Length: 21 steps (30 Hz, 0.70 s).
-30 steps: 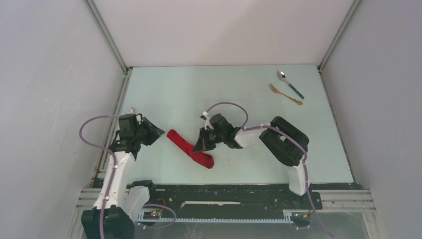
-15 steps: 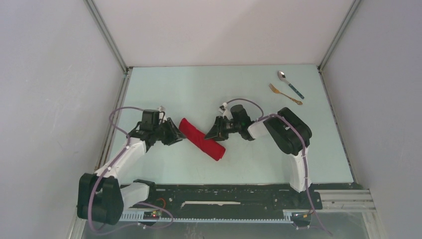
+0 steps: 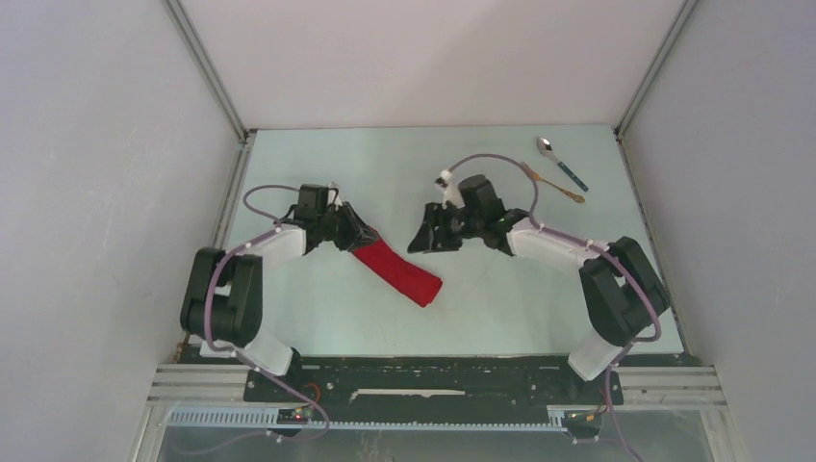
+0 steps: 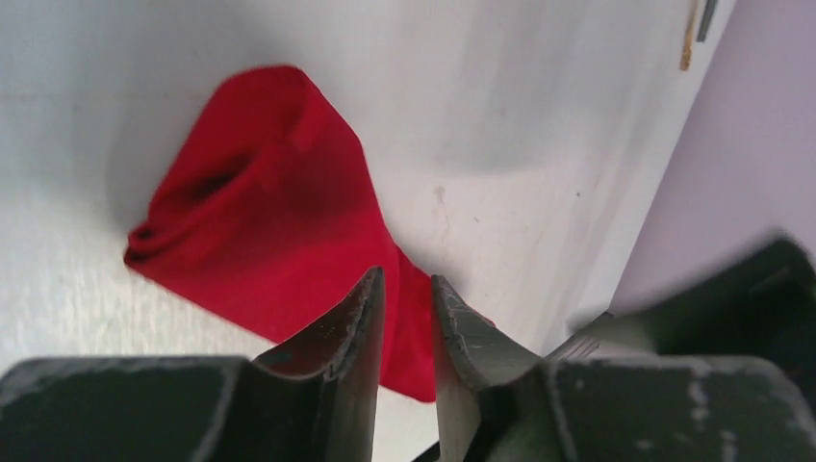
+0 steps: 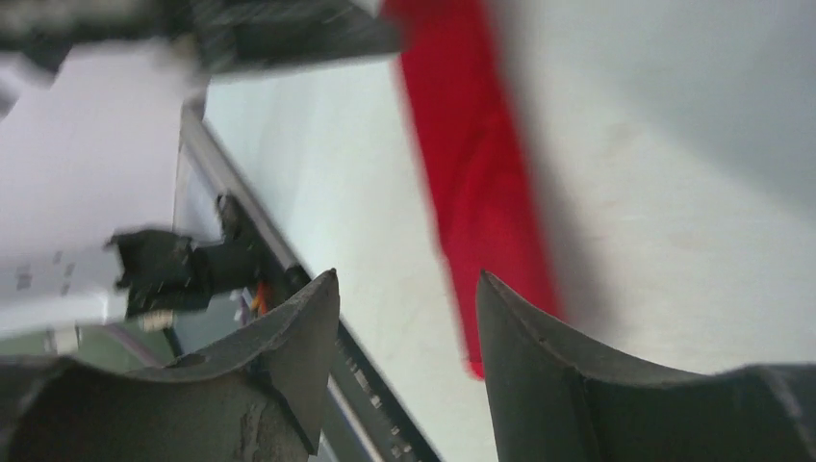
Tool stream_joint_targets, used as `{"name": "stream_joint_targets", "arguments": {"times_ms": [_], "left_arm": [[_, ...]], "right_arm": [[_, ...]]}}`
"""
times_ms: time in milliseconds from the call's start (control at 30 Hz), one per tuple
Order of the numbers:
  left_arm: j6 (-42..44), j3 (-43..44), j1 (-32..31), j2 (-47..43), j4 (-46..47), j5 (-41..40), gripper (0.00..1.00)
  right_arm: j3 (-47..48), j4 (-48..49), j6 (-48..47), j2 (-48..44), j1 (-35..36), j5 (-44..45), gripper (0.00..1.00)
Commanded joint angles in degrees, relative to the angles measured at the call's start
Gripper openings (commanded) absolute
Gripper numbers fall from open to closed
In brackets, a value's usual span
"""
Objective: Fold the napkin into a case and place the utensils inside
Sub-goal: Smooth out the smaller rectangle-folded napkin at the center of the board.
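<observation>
Left end effector (image 3: pixel 360 234): fingers narrowly parted at the far-left end of the folded red napkin (image 3: pixel 396 271); whether it grips the cloth cannot be told. Right end effector (image 3: pixel 421 241): jaws wide, holding nothing, just clear of the napkin. The napkin lies diagonally on the worktop (image 3: pixel 337 164). Spoon (image 3: pixel 561 162) and fork (image 3: pixel 550 181) lie together at the far right corner.

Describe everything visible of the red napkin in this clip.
The napkin is bright red, slightly shiny cloth, folded into a narrow layered strip lying diagonally on the pale table. The left fingers, nearly closed, sit at one end, grip unclear; the other end gapes. The right fingers stand open, clear of it.
</observation>
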Motion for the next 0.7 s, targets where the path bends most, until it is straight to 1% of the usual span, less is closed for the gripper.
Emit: {"name": "stream_joint_targets", "arguments": {"times_ms": [0,67,100,200,333,400,467,567,667], "left_arm": [[-1.42,3.89,-0.4,6.42,4.76,-0.61,0.28],[-0.89,4.62,-0.22,8.94,4.8,-2.38,0.27],[-0.61,4.86,-0.25,10.24,4.82,-3.1,0.27],[-0.02,5.32,-0.12,13.48,5.12,-4.31,0.26],[1.08,4.93,-0.12,15.98,5.03,-6.59,0.25],[1.26,5.25,-0.12,16.83,4.92,-5.55,0.25],[1.31,6.06,-0.39,16.16,4.59,-4.44,0.25],[0.8,6.69,-0.63,12.18,3.23,-3.24,0.27],[-0.03,8.0,-0.6,8.39,1.75,-1.04,0.29]], "right_arm": [[-1.39,-1.03,1.13,-2.01,10.01,-1.75,0.62],[-3.39,2.49,2.5,-1.98,13.42,-1.09,0.62],[-5.2,5.38,3.26,-1.9,13.93,-1.1,0.62],[-11.64,14.48,4.9,-0.04,13.08,-2.3,0.62],[-16.29,19.75,4.18,3.58,10.63,-2.33,0.61],[-16.49,20.29,4.95,3.74,10.27,-3.79,0.6],[-15.87,18.69,5.46,0.47,10.82,-3.64,0.61],[-13.8,16.49,6.66,-4.35,10.47,-4.35,0.63],[-12.08,17.4,7.88,-4.11,8.77,-5.64,0.63]]}}
